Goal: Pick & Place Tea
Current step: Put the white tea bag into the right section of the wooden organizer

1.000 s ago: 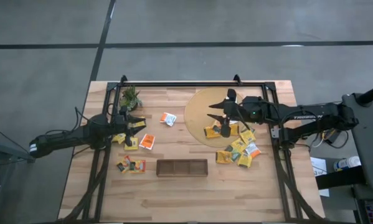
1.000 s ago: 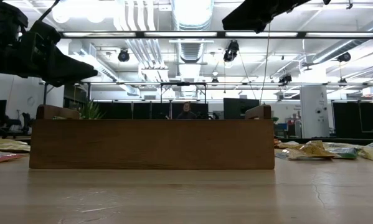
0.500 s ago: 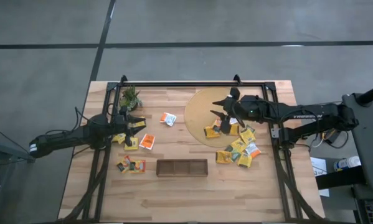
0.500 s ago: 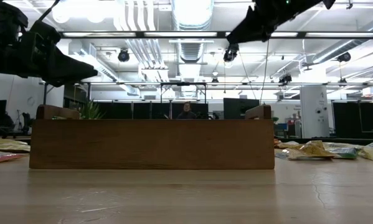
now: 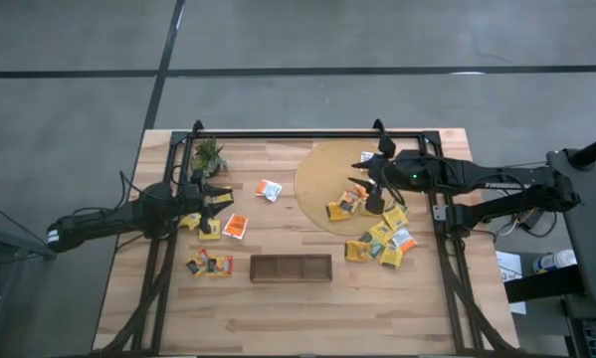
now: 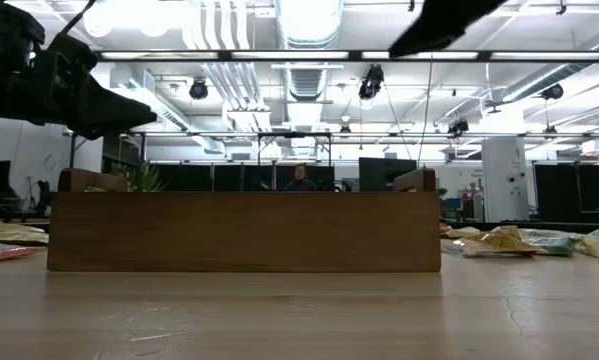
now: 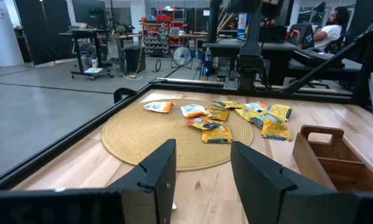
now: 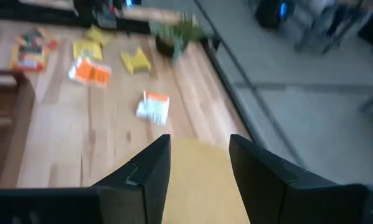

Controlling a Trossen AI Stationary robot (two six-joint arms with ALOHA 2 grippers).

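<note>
A brown wooden table (image 5: 298,308) sits on a grey floor (image 5: 79,89) with dark lines across it. A thin black frame (image 5: 288,133) runs around the table top. At the far left corner stands a little green spiky plant (image 5: 208,155). A big round mat (image 5: 322,184) the colour of straw lies toward the far right. Near the middle of the near side is a dark brown tray (image 5: 291,268), long and low, with a handle at each end. In the room behind, a person (image 7: 328,34) sits at a desk.
</note>
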